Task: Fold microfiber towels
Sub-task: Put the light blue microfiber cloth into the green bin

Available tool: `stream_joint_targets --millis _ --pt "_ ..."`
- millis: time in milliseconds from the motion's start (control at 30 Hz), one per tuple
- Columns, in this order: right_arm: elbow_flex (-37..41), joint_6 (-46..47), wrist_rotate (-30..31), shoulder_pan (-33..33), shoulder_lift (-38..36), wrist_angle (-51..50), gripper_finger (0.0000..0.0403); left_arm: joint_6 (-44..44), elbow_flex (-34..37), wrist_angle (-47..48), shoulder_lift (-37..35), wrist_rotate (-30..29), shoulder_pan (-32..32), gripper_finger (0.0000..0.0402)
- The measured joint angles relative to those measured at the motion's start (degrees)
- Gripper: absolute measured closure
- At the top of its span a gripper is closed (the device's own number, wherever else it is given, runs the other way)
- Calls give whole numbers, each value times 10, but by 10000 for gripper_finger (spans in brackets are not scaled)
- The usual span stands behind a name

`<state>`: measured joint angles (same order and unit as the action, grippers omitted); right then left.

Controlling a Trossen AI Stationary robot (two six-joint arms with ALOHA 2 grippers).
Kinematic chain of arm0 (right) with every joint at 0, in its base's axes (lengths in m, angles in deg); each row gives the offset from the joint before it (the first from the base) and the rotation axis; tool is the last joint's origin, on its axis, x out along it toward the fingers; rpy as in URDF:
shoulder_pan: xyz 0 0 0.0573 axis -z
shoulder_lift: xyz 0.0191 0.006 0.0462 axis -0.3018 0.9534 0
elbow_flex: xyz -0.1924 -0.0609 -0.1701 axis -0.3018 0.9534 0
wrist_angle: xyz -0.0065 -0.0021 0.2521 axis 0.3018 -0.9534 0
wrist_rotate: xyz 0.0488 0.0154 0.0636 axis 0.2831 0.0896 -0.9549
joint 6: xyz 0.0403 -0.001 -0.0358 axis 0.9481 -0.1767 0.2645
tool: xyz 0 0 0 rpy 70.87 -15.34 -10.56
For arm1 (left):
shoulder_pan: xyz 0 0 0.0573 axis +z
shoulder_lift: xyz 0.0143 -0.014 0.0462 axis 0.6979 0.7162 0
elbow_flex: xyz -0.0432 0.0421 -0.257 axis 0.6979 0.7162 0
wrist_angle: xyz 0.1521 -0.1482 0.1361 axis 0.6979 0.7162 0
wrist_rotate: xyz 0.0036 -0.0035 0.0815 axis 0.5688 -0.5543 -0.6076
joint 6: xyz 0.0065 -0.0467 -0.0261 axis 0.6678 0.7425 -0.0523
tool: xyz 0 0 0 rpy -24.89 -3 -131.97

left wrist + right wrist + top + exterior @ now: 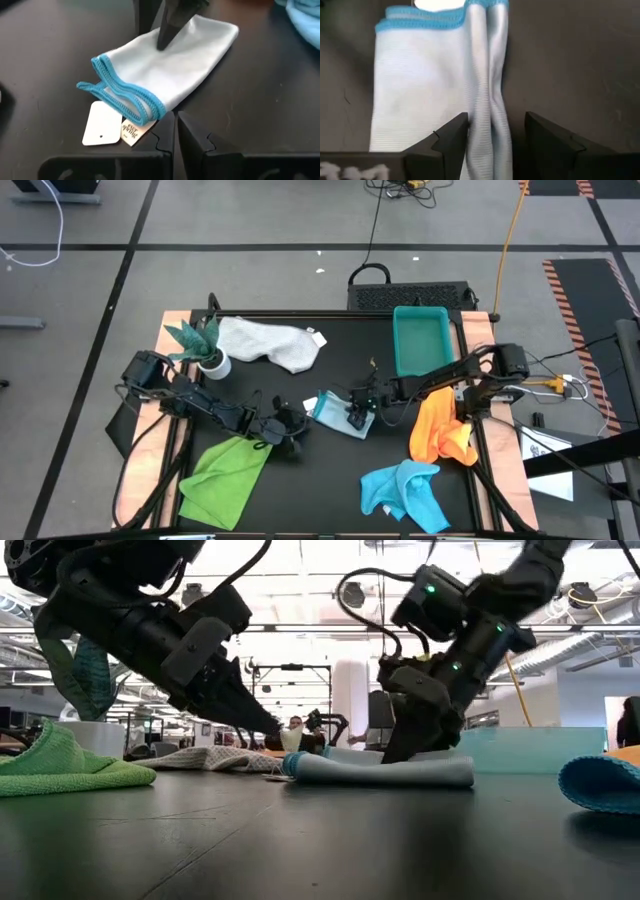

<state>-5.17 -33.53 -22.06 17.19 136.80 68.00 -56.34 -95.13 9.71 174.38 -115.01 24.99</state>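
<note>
Right gripper (492, 132) low over the mid surface; jaws apart, straddling a raised fold ridge of the pale blue microfiber towel w/ turquoise stitched hem (420, 90). Can't tell if the pads touch the cloth. In the low view the right gripper (405, 745) stands tip-down on top of this towel (385, 772), which lies flat on the dark matte surface (300, 840) as a folded, elongated bundle.

Left gripper (175, 132) just short of the towel's hemmed end, jaws together, nothing between them. Two small tags, one white card and one printed label (112, 127), lie right ahead of the left jaws, at the towel's hem (125, 95).

High view: pale blue towel (328, 412) between the two sets of jaws, left gripper (292, 428) to one side, right gripper (358, 412) on it.

Other cloths, all well apart from both jaws:
- lime green microfiber towel (225, 470), spread near left arm
- white-grey microfiber towel (265, 340), crumpled, far side of surface
- orange microfiber towel (440, 430), bunched under right arm
- bright turquoise-blue microfiber towel (405, 490), crumpled, near edge

Teal plastic tray (420, 340) at far side by right arm. Small green plant in white pot (205, 350) beside white-grey towel.
</note>
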Motion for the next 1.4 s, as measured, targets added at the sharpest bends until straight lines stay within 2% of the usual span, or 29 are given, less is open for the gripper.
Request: stream_joint_targets --millis 167,367,567,767,900,1000,1167,1300,1400 --pt "43 2 -25 9 3 86 243 -1 0 -2 0 0 0 376" --pt "55 -10 -25 13 2 90 314 -1 0 -3 0 0 1 376" --pt "56 -78 -41 10 3 91 388 -1 0 -3 0 0 0 376" --pt "58 -141 -36 6 -19 82 390 -2 0 -2 0 0 0 376" --pt "57 -159 -6 -1 -81 21 397 -5 0 0 0 0 0 376" --pt "45 -163 5 -4 -139 -72 397 -5 0 1 0 0 0 376" --pt "4 -190 73 -11 -226 -236 398 -5 0 -1 0 0 1 376" --pt "-37 -221 115 -9 -269 -359 399 -5 0 -2 0 -1 1 376" --pt "-59 -232 128 2 -290 -405 399 -5 0 -2 0 -1 1 376"
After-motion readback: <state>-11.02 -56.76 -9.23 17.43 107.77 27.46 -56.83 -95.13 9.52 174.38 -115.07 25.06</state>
